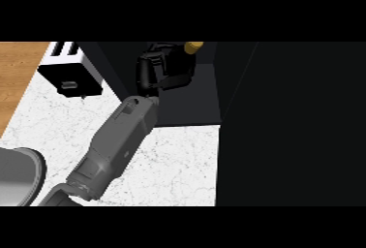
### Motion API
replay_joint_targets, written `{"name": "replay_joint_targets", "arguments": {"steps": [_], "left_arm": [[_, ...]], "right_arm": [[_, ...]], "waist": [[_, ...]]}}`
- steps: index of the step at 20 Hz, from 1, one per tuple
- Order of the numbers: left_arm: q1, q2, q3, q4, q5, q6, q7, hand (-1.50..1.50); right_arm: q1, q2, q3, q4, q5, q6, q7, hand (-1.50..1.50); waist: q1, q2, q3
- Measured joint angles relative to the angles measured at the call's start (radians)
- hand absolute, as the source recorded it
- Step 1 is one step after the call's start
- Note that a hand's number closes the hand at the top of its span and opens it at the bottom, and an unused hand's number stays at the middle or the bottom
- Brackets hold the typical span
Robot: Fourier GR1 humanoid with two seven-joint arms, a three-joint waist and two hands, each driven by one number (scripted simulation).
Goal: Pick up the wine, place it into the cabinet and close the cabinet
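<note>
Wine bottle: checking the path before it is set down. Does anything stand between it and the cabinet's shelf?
Nothing visible does. The left hand holds the wine bottle over the cabinet shelf; the open door stands aside at the right.

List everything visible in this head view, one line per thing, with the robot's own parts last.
wine bottle: one, dark with a gold top, inside the cabinet at the top of the view, mostly hidden by the hand.
cabinet: one, dark interior, top centre, its door open and filling the right side.
toaster: one, black with a white top, upper left on the counter.
counter: one, white marble, centre; a wooden surface shows at far left.
grey round object: one, lower left edge, cut off.
forearm: one, grey, rising from the lower edge.
hand: one, black, curled round the wine bottle inside the cabinet; which arm it is cannot be told.
</note>
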Motion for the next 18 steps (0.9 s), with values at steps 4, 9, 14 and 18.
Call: {"name": "replay_joint_targets", "arguments": {"steps": [4,9,14,18], "left_arm": [[-0.050,0.001,0.042,0.067,0.009,-0.026,-0.008,1.50],[-0.081,-0.004,0.098,0.115,0.056,-0.047,-0.024,1.50],[-0.096,-0.005,0.115,0.145,0.098,-0.085,-0.034,1.50],[-0.108,-0.004,0.125,0.172,0.115,-0.108,-0.066,1.50]], "right_arm": [[-0.001,-0.007,-0.010,0.001,-0.005,0.001,0.012,-1.50],[-0.013,0.002,0.010,0.002,-0.007,-0.005,0.012,-1.50],[0.001,0.017,0.025,0.008,-0.005,-0.001,-0.015,-1.50],[-0.020,0.017,0.046,0.010,-0.003,-0.011,-0.001,-1.50]], "waist": [[0.001,0.000,0.000],[-0.008,0.000,0.002],[-0.011,-0.004,0.004],[-0.013,-0.005,0.006]]}}
